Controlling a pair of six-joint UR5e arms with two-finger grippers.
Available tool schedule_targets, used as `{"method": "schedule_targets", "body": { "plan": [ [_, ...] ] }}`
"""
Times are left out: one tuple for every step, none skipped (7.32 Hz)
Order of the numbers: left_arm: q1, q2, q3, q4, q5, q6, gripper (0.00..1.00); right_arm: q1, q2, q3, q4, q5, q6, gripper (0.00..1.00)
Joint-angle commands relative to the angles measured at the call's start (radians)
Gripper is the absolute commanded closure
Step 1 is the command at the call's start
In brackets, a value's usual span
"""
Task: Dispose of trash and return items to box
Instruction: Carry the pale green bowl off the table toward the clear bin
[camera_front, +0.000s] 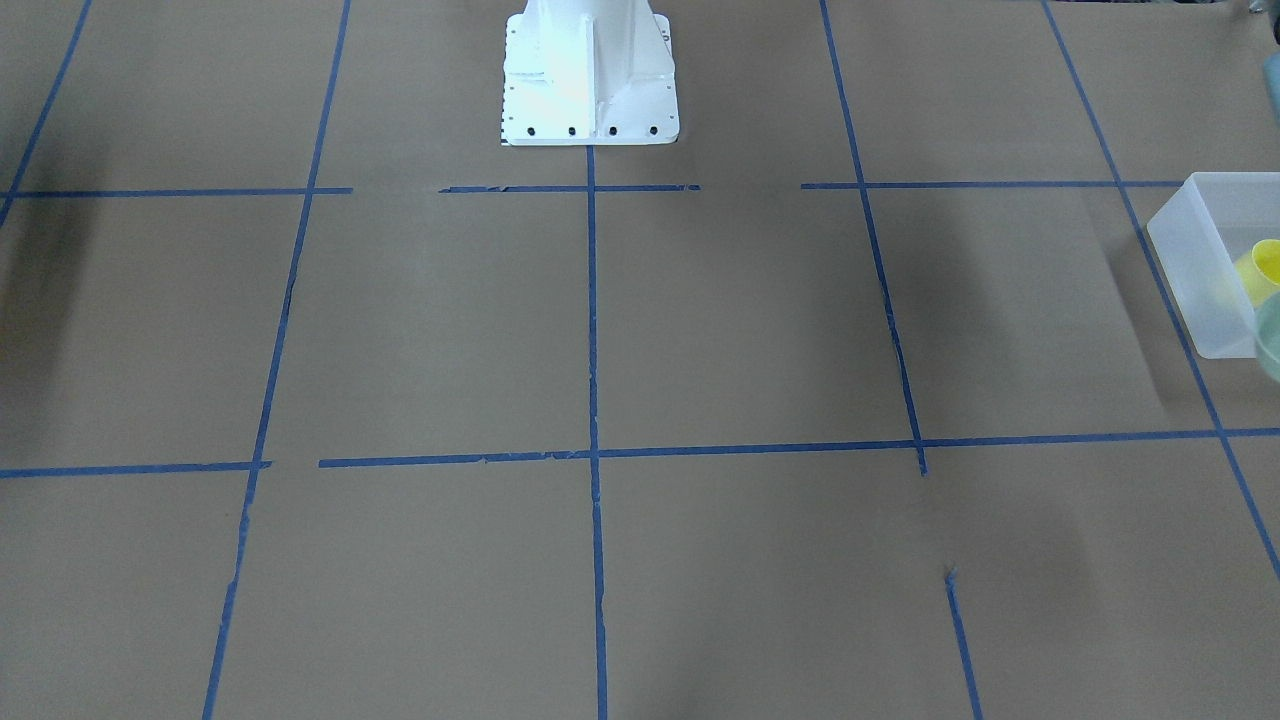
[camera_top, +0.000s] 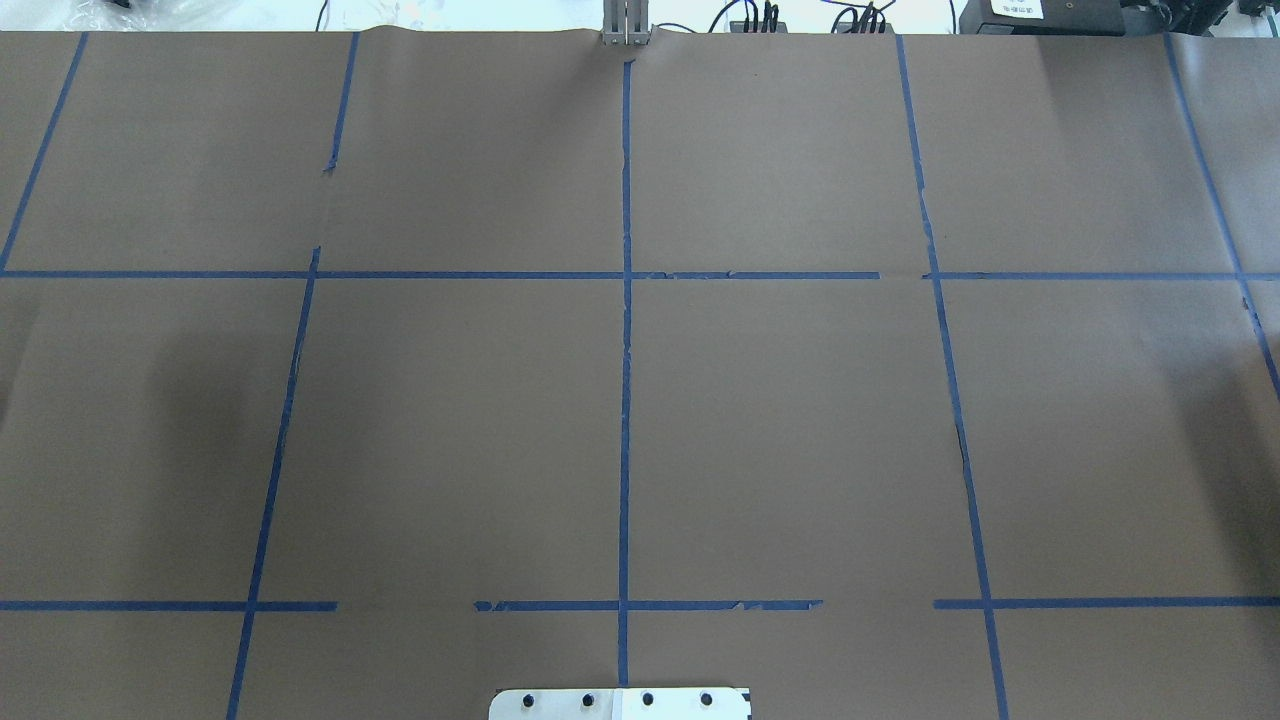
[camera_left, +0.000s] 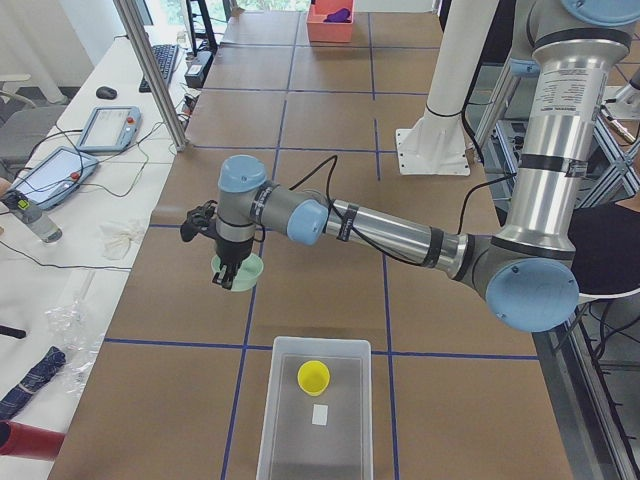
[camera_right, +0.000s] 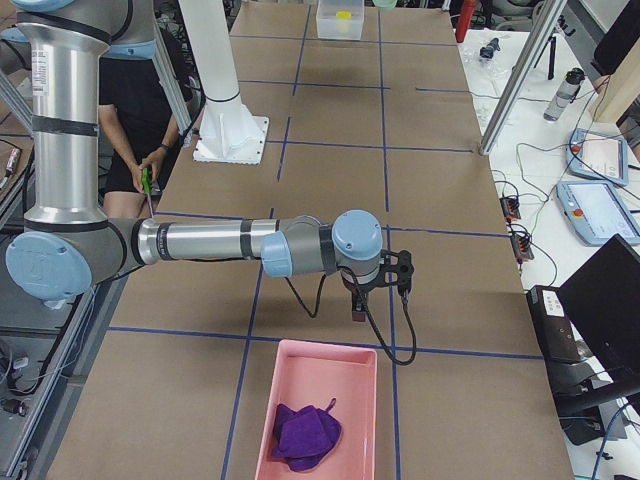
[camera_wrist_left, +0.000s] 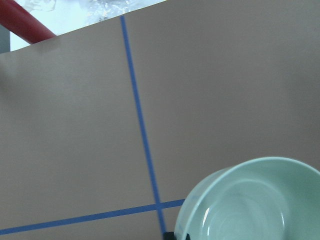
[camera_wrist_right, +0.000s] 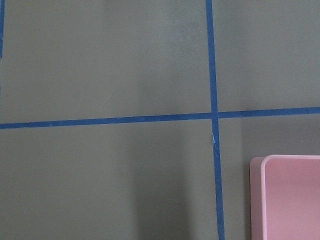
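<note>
In the exterior left view my left gripper (camera_left: 227, 278) is shut on the rim of the pale mint-green bowl (camera_left: 240, 271) and holds it above the table, a little beyond the translucent box (camera_left: 315, 420). The left wrist view shows the bowl (camera_wrist_left: 255, 205) close up at the lower right, over a blue tape cross. The yellow cup (camera_left: 313, 377) lies inside the box. The front-facing view shows the box (camera_front: 1195, 270), the cup (camera_front: 1265, 265) and the bowl (camera_front: 1272, 340) at its right edge. My right gripper (camera_right: 357, 305) hovers just beyond the pink bin; I cannot tell whether it is open or shut.
A pink bin (camera_right: 318, 400) holding a purple cloth (camera_right: 305, 430) stands near my right arm; its corner (camera_wrist_right: 287, 197) shows in the right wrist view. The white robot base (camera_front: 590, 75) stands at mid-table. A side table with tablets and cables runs along the far edge.
</note>
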Motion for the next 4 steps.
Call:
{"method": "schedule_targets", "body": {
  "plan": [
    [-0.113, 0.004, 0.172, -0.019, 0.005, 0.225, 1.00, 0.015, -0.008, 0.003, -0.002, -0.021, -0.001, 0.00],
    [-0.116, 0.057, 0.208, -0.060, 0.007, 0.246, 1.00, 0.014, -0.008, 0.003, -0.002, -0.027, -0.001, 0.00],
    [-0.116, 0.144, 0.219, -0.154, 0.029, 0.247, 1.00, 0.017, -0.008, 0.003, -0.002, -0.027, -0.001, 0.00],
    [-0.118, 0.218, 0.251, -0.243, 0.046, 0.249, 1.00, 0.023, -0.010, 0.006, -0.001, -0.030, -0.001, 0.00]
  ]
}}
